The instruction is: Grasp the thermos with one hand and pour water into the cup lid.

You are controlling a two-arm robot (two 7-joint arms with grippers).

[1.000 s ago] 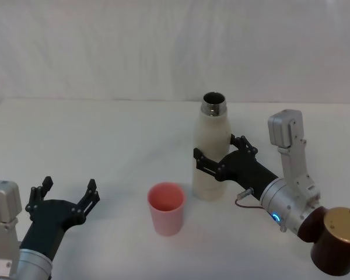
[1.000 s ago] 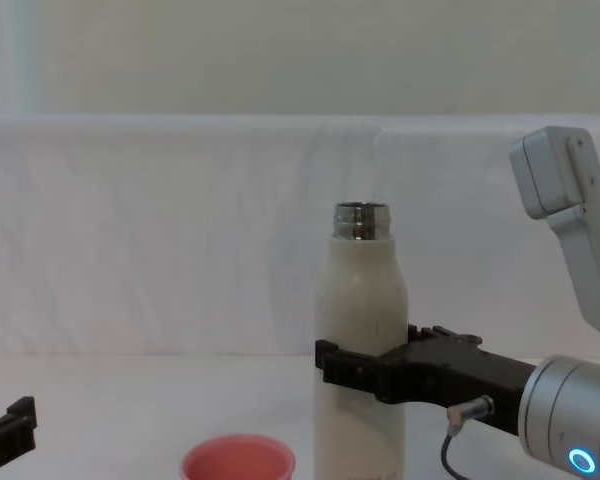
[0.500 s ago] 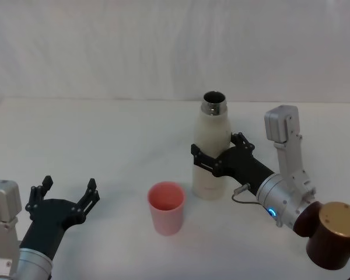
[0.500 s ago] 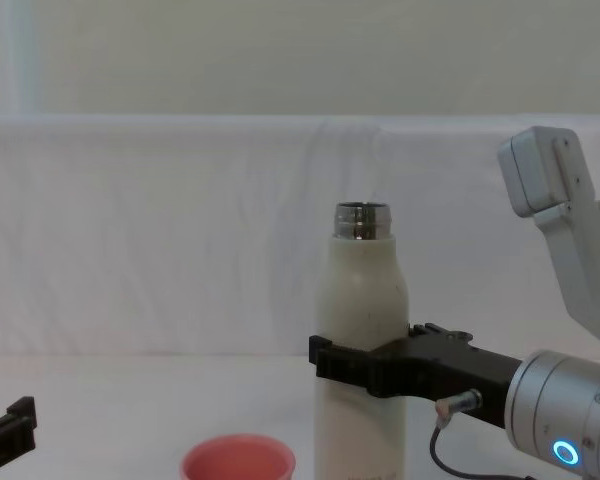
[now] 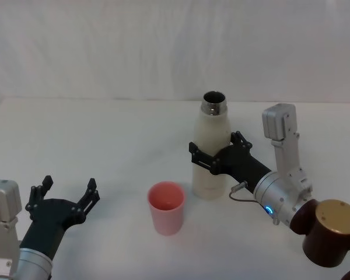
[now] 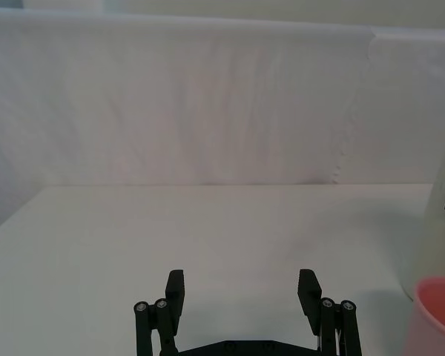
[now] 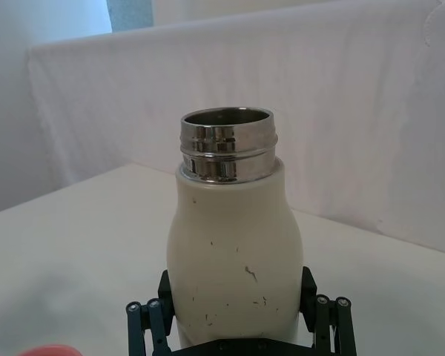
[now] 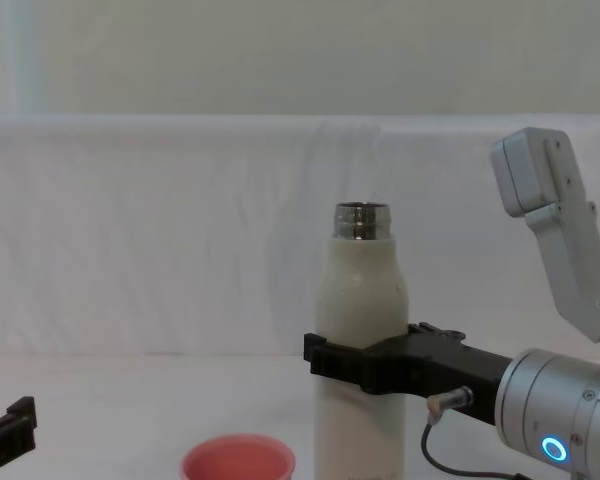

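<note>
— What is the right arm built from?
— A black two-fingered right gripper (image 5: 213,153) on a silver-grey wrist (image 5: 275,198) with a small blue light, a thin looping cable (image 5: 240,191), a white boxy segment (image 5: 279,122) and a brown, gold-capped joint (image 5: 332,232).
— And the other?
— The left gripper (image 5: 67,197) is black too, with small screws at its fingertips (image 6: 150,305).

The tabletop (image 5: 93,140) is white. A tall cream thermos (image 5: 212,151) stands on it. A small pink cup lid (image 5: 166,207) stands near it, closer to the robot.
</note>
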